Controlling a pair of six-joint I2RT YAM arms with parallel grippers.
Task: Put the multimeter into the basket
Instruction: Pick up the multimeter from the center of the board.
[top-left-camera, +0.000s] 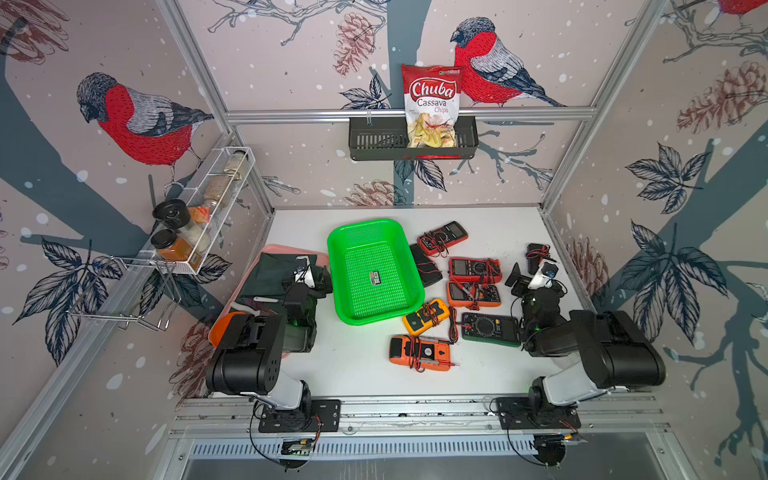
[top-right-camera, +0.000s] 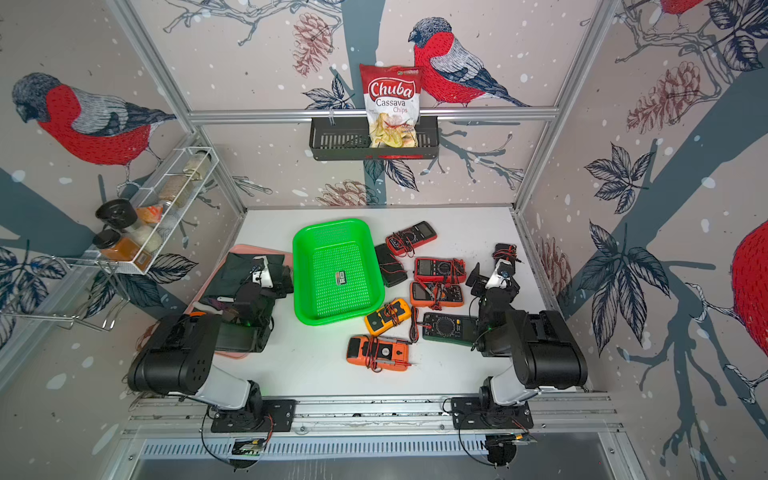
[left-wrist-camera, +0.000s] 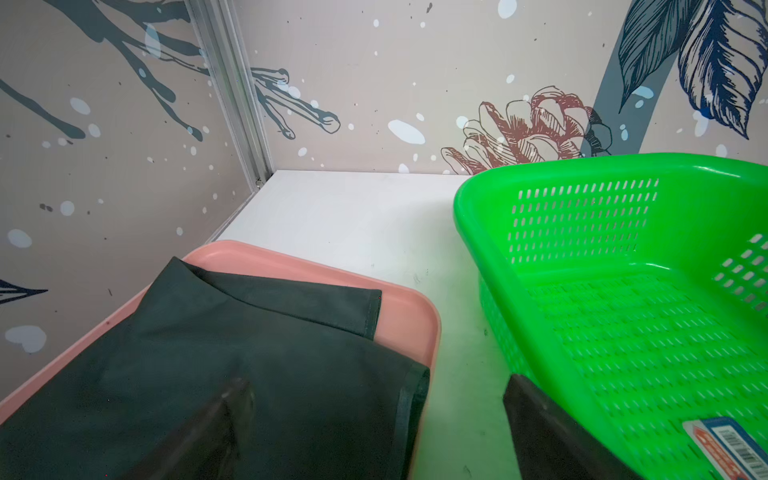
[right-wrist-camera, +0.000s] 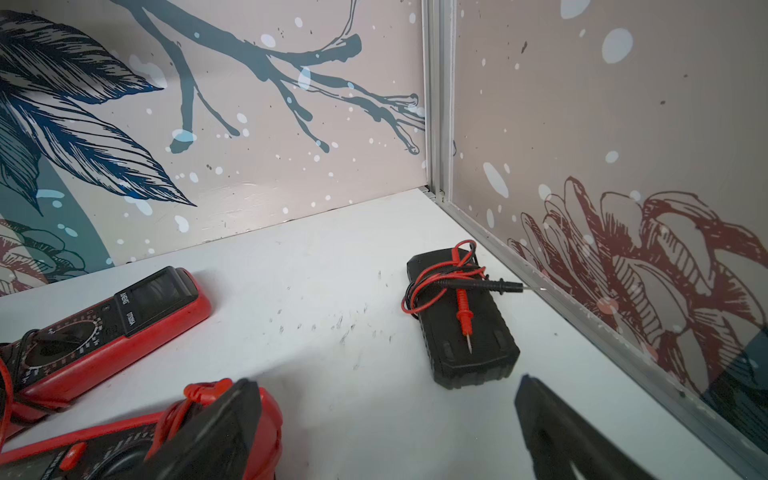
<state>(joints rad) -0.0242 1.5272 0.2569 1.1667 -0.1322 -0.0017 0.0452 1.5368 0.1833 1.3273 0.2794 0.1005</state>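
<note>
1. Orange multimeter (top-left-camera: 419, 352), nearest on the white table (top-left-camera: 357, 365), lying flat with its leads wound round it.
2. Dark green multimeter (top-left-camera: 490, 329), just to its far right; a yellow multimeter (top-left-camera: 426, 316) lies just beside the near right corner of the basket.
3. Left gripper (left-wrist-camera: 374, 399): jaws wide apart and empty, one finger over the dark cloth (left-wrist-camera: 208, 353) on the pink tray (left-wrist-camera: 407, 316), the other over the basket's left rim.
4. Right gripper (right-wrist-camera: 386, 384): jaws wide apart and empty, one finger above the red multimeter (top-left-camera: 473, 269), the other above bare table.
5. Bright green basket (top-left-camera: 353, 299), mid-table, with a small sticker (top-left-camera: 375, 277) on its mesh floor; every multimeter lies outside it, on the table to its right.
6. Second orange multimeter (top-left-camera: 473, 294), just near of the red one; a black multimeter (top-left-camera: 424, 264) lies just beside the basket's right wall.
7. Far red multimeter (top-left-camera: 442, 237); a black lead-wrapped multimeter (right-wrist-camera: 465, 324) lies close to the right wall.
8. Black slotted shelf (top-left-camera: 374, 143) on the far wall, holding a Chuba cassava chips bag (top-left-camera: 432, 104).
</note>
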